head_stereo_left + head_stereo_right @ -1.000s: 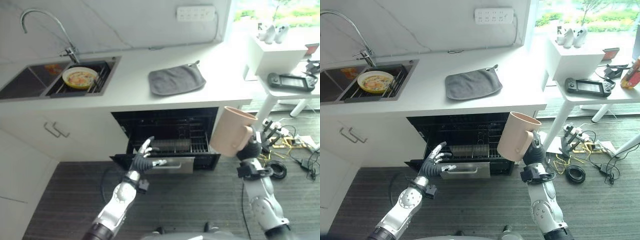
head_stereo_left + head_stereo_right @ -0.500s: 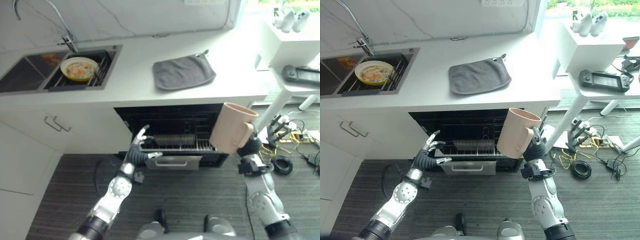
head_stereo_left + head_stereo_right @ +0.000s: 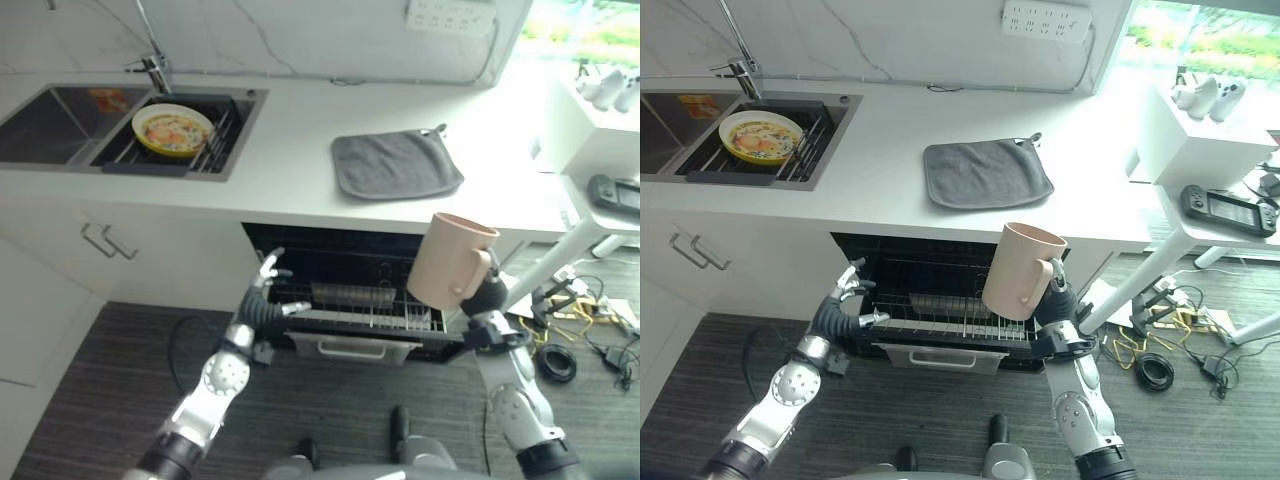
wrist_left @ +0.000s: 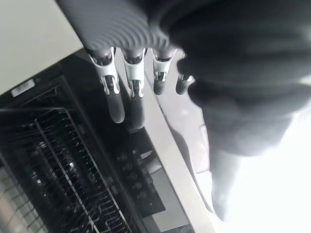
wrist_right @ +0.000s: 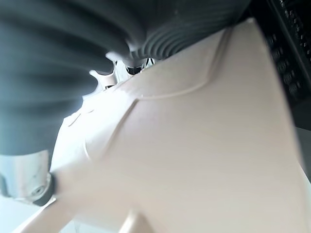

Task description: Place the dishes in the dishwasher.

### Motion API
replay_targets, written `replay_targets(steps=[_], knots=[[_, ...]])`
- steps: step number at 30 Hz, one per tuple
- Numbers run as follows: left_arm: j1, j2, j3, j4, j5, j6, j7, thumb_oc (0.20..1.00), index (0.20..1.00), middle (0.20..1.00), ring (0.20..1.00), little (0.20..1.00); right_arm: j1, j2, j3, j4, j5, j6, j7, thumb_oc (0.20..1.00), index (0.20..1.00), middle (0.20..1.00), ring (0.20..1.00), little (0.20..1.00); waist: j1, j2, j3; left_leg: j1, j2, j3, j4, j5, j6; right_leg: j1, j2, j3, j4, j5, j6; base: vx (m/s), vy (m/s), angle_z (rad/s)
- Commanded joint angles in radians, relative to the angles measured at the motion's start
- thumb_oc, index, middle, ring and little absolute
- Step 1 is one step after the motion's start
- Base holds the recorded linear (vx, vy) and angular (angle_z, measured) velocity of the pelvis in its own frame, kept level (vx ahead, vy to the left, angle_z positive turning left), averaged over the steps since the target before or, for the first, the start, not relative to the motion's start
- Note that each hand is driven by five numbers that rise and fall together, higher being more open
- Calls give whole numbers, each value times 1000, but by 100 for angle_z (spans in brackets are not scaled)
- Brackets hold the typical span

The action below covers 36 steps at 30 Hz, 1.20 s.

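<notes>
My right hand [image 3: 486, 297] is shut on the handle of a tall beige mug [image 3: 449, 261], held upright in front of the right side of the open dishwasher [image 3: 350, 262]. The mug's side [image 5: 194, 145] shows close up in the right wrist view. A wire rack [image 3: 362, 309] stands pulled out of the dishwasher under the counter. My left hand [image 3: 262, 307] is open at the rack's left front corner, its fingers [image 4: 116, 99] straight near the black dishwasher frame. A yellow bowl [image 3: 172, 129] with food residue sits on the sink's drain rack.
A grey cloth [image 3: 395, 164] lies on the white counter [image 3: 280, 180] above the dishwasher. The sink [image 3: 60, 112] with its tap is at the far left. A white side table [image 3: 1225, 215] with a game controller stands at the right, cables on the floor beneath.
The camera has shifted, moving the whole scene. My left hand is still at the rack's left front corner. The mug stays held in my right hand.
</notes>
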Motion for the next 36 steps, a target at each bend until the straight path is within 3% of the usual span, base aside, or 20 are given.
replay_targets(steps=[1, 5, 12, 15, 19, 22, 23, 26, 31, 34, 36], knots=[[-64, 28, 18, -45, 42, -71, -14, 1000, 1000, 1000, 1000, 1000, -30, -8, -33, -105, 20, -47, 9, 200, 200, 200, 200, 200, -14, -2, -3, -5, 9, 74, 7, -29, 16, 44, -17, 5, 55, -128, 46, 62, -53, 15], [-62, 37, 8, -51, 54, -51, -43, 1000, 1000, 1000, 1000, 1000, -24, -1, -28, -104, 20, -60, 6, 200, 200, 200, 200, 200, -18, 5, -10, 3, 23, 85, 0, -24, 4, 60, -19, -15, 49, -134, 45, 63, -71, 10], [-74, 50, -12, -32, 62, -24, -48, 1000, 1000, 1000, 1000, 1000, -17, -9, -3, -108, -28, -65, -10, 200, 200, 200, 200, 200, -33, 14, -16, 16, 29, 53, 18, -32, -2, 69, 6, 32, 55, -153, 25, 50, -153, -1], [-86, 64, -37, -20, 155, -12, -122, 1000, 1000, 1000, 1000, 1000, -18, -30, 14, -106, -69, -15, -21, 200, 200, 200, 200, 200, -48, 31, -15, 16, 49, 55, 25, -22, -18, 72, 17, 43, 55, -160, 16, 63, -114, -4], [-135, 108, -93, 10, 264, 4, -147, 1000, 1000, 1000, 1000, 1000, -22, -56, 43, -94, -74, 37, 4, 200, 200, 200, 200, 200, -77, 52, -13, 9, 55, 68, 55, -24, -27, 59, 14, 58, 76, -172, 10, 53, -18, -4], [-140, 126, -105, 18, 283, -7, -153, 1000, 1000, 1000, 1000, 1000, -29, -76, 62, -85, -103, 42, 10, 200, 200, 200, 200, 200, -73, 58, 4, -50, 36, -1, 201, -34, -31, 50, 13, 103, 87, -170, -2, 82, 83, -5], [-131, 140, -105, 11, 276, -18, -145, 1000, 1000, 1000, 1000, 1000, -43, -94, 68, -78, -104, 39, 7, 200, 200, 200, 200, 200, -71, 69, 13, -61, 36, -44, 177, -27, -30, 36, 13, 134, 92, -164, 1, 98, 237, -20], [-154, 156, -107, 12, 227, -27, -155, 1000, 1000, 1000, 1000, 1000, -51, -111, 47, -87, -114, 45, -24, 200, 200, 200, 200, 200, -99, 103, 31, -37, 67, 5, 52, 18, -36, 17, -15, 129, 100, -164, 23, 91, 387, -41], [-157, 156, -102, 12, 283, -9, -168, 1000, 1000, 1000, 1000, 1000, -23, -82, 22, -97, -132, 55, -12, 200, 200, 200, 200, 200, -117, 105, 37, -11, 51, 53, 16, 8, -28, 12, -68, 92, 76, -130, 67, 45, 227, -13], [-188, 163, -123, 35, 384, 0, -142, 1000, 1000, 1000, 1000, 1000, -18, -90, -2, -109, -133, 76, 19, 200, 200, 200, 200, 200, -128, 103, 49, -27, 35, 104, 45, -16, -14, -29, -107, 61, 121, -130, 86, -62, 176, -6], [-207, 174, -139, 33, 510, 29, -57, 1000, 1000, 1000, 1000, 1000, -33, -103, -4, -103, -132, 81, 32, 200, 200, 200, 200, 200, -125, 105, 62, -44, 31, 113, 64, -23, -11, -47, -116, 48, 149, -139, 86, -91, 123, 8]])
